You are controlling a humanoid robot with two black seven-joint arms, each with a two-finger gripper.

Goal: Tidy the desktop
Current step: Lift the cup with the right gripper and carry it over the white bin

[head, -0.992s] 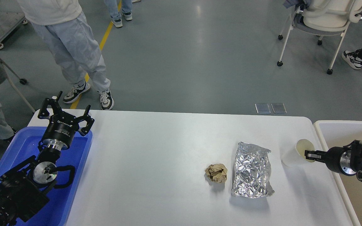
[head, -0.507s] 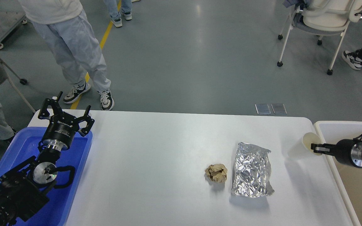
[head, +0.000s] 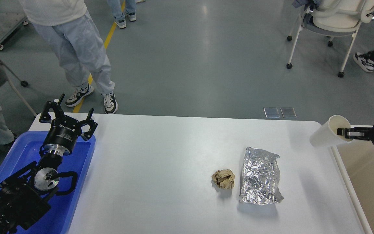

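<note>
Glossy grey floor (head: 187, 58) with yellow line (head: 104, 45), white wheeled chair (head: 333, 19) far right.

Matte white desktop (head: 161, 162) bears crinkled shiny foil (head: 260, 177) and crumpled brown paper (head: 223, 179).

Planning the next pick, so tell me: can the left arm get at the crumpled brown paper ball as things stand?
Probably yes: the left gripper is open and holds nothing, and only bare desktop lies between it and the paper ball. Its reach that far is uncertain.
</note>
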